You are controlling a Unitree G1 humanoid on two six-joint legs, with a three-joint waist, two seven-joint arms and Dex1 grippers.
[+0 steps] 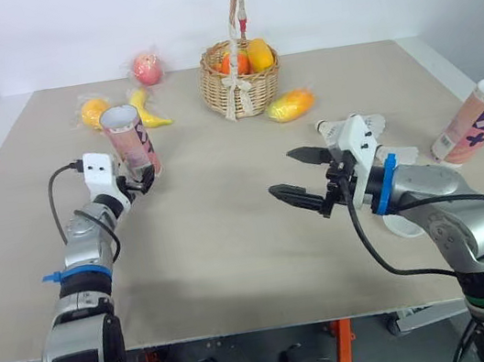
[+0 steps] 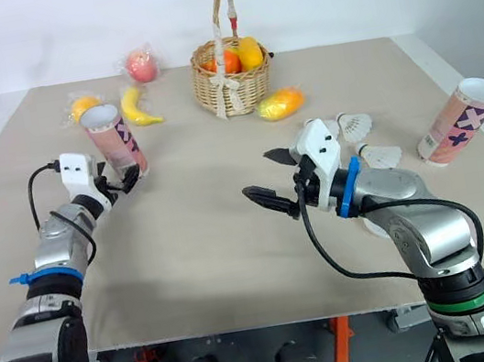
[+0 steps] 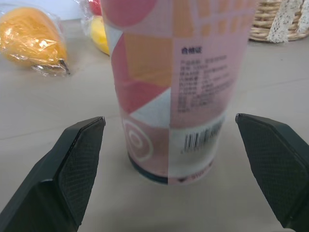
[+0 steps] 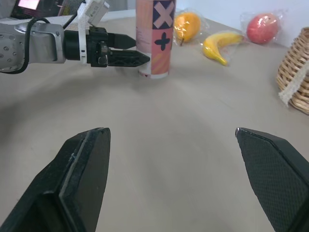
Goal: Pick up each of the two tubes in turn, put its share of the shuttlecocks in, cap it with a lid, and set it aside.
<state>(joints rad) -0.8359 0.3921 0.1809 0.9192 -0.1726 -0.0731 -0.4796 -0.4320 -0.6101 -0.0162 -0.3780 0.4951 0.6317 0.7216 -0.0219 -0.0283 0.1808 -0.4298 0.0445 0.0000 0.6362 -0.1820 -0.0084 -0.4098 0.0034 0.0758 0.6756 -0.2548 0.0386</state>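
Standing on the table's point(image 1: 236, 256) left part, the tube point(image 1: 129, 139) sits between spread fingers point(image 3: 72, 164) of the left gripper point(image 1: 142, 179); right gripper point(image 1: 281, 173) likewise released.

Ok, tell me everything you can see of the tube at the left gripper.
The tube looks like printed cardboard: pink with orange, white and dark geometric shapes, a cross and a plus on one side, small print and a barcode near the bottom. It stands upright on the table, on the robot's left, its top open and white inside the rim. The left gripper is open, its fingers flanking the tube's lower part with gaps on both sides; only the table touches it.
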